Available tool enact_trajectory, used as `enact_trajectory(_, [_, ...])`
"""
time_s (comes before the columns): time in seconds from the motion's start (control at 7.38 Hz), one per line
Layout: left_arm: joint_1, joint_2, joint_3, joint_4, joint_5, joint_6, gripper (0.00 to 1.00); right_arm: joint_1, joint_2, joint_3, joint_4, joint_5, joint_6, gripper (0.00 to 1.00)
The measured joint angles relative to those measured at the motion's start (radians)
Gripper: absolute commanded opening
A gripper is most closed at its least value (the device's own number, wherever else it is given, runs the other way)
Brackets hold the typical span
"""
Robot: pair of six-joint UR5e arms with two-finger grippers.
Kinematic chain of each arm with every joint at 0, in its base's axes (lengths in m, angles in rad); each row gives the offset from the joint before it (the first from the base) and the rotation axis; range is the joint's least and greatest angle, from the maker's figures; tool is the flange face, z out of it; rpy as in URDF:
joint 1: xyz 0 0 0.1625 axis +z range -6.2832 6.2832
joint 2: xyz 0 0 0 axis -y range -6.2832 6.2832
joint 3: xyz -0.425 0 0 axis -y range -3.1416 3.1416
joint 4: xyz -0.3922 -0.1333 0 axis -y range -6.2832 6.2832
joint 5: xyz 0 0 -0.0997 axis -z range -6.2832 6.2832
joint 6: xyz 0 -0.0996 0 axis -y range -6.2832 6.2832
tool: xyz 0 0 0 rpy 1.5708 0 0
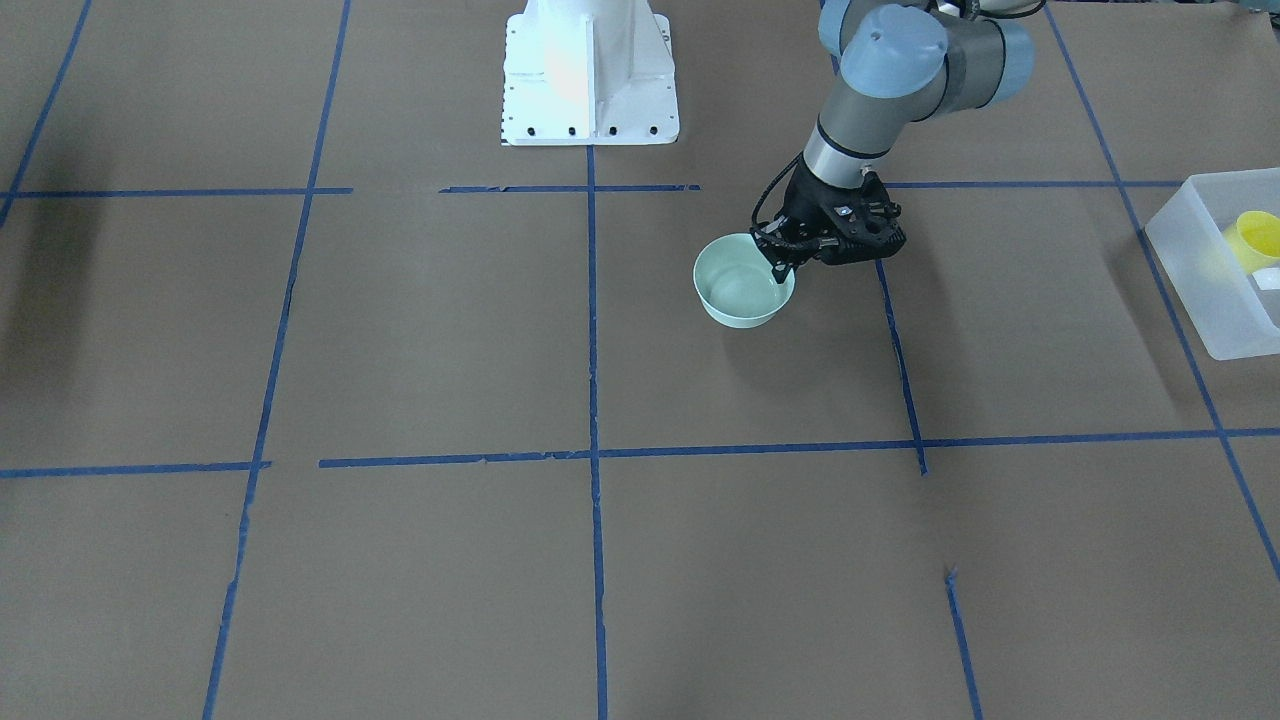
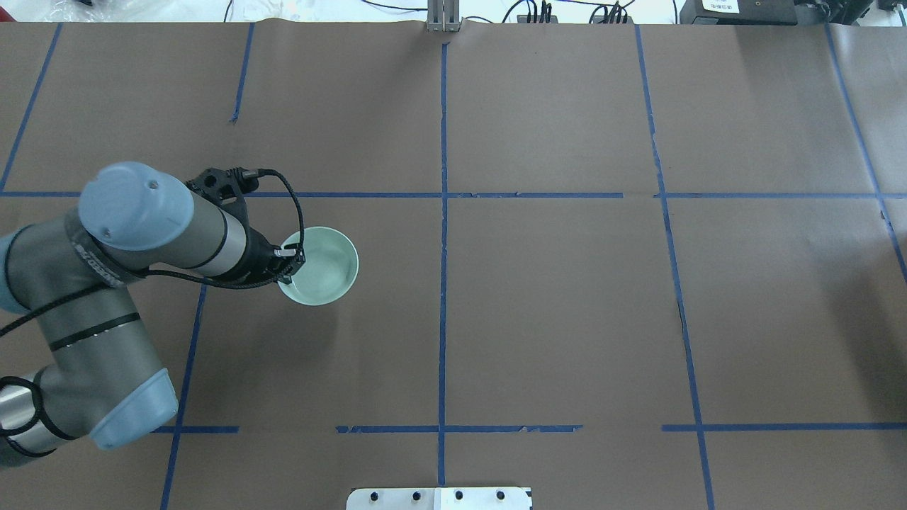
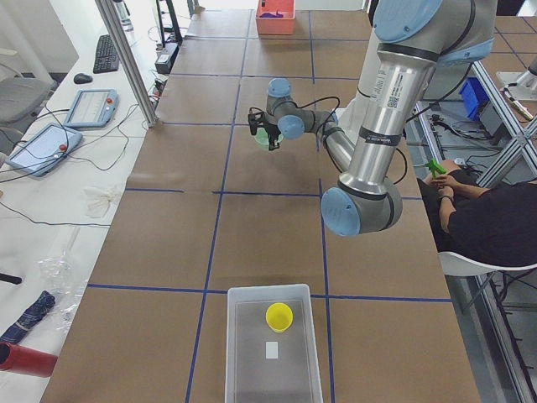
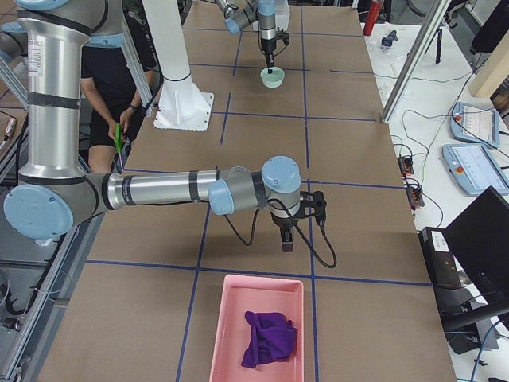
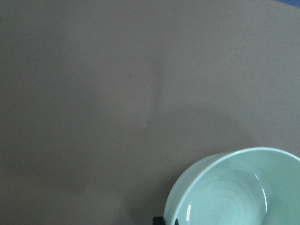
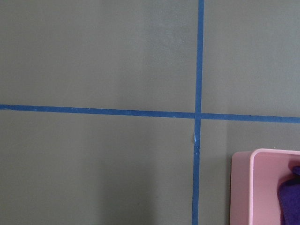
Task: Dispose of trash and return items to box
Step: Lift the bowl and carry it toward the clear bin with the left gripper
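Observation:
My left gripper (image 1: 783,266) is shut on the near rim of a pale green bowl (image 1: 742,288), with one finger inside and one outside. The gripper (image 2: 290,263) and the bowl (image 2: 324,266) also show in the overhead view, left of centre. The bowl fills the lower right of the left wrist view (image 5: 239,192). I cannot tell whether it rests on the table. The yellow cup (image 1: 1258,240) lies in the frosted box (image 1: 1195,275) at the table's left end, as the exterior left view shows for both cup (image 3: 279,316) and box (image 3: 247,353). My right gripper (image 4: 286,239) hangs over the table; I cannot tell its state.
A pink tray (image 4: 231,334) with a purple cloth (image 4: 269,338) sits at the table's right end, and its corner shows in the right wrist view (image 6: 241,187). The white robot base (image 1: 590,80) stands at the table's back edge. A seated person (image 3: 478,218) is beside the table.

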Motion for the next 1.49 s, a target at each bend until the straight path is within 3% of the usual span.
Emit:
enact_trajectory(0.54, [-0.197, 0.019, -0.084, 0.144, -0.028, 0.236, 0.0, 0.0, -0.004, -0.018, 0.001, 0.008, -0.004, 1.0])
enact_trajectory(0.95, [-0.353, 0.127, -0.075, 0.153, -0.085, 0.535, 0.0, 0.0, 0.009, -0.035, -0.002, 0.01, -0.002, 1.0])
enact_trajectory(1.22, [-0.542, 0.208, -0.028, 0.15, -0.154, 0.82, 0.0, 0.001, 0.009, -0.037, -0.001, 0.021, 0.002, 1.0])
enact_trajectory(1.49, [-0.766, 0.244, 0.136, 0.148, -0.211, 1.202, 0.0, 0.003, 0.003, -0.032, 0.0, 0.064, 0.004, 1.0])
